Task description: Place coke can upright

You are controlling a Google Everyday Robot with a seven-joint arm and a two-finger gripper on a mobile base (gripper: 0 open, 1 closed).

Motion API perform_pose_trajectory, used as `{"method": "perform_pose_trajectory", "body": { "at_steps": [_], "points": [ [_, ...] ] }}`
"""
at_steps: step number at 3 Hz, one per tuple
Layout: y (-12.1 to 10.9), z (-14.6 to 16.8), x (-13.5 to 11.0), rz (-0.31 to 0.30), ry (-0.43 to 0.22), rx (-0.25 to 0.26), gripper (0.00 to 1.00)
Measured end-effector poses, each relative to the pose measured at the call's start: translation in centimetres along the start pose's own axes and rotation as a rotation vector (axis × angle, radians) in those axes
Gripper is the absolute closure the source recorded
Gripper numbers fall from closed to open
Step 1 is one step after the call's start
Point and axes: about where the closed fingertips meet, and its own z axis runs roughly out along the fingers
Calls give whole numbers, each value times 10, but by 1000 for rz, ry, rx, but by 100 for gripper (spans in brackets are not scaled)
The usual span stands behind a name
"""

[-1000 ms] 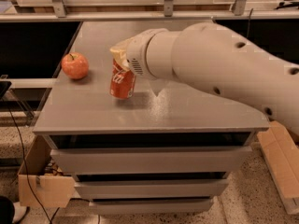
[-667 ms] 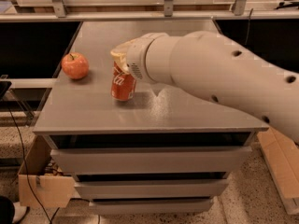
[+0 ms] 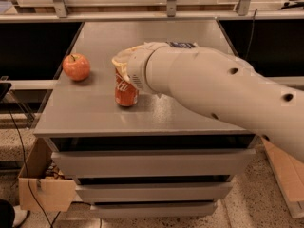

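Note:
The coke can, red-orange with white script, stands about upright on the grey table top, left of the middle. My gripper comes in from the right on a thick white arm and closes over the can's top, so the upper end of the can is hidden. The can's base looks to be resting on the table.
A round red-orange apple sits on the table to the left of the can, well apart from it. The table has drawers in front. A cardboard box stands on the floor at the left. A rail with posts runs behind.
The can has come down a little and straightened from a slight tilt, still under my gripper. The apple has not moved.

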Motion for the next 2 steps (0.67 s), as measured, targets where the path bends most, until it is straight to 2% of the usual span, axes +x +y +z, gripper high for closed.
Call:
{"method": "perform_pose_trajectory", "body": {
  "at_steps": [2],
  "points": [
    [2,-1,0,3,3,-5,100]
  ]
}}
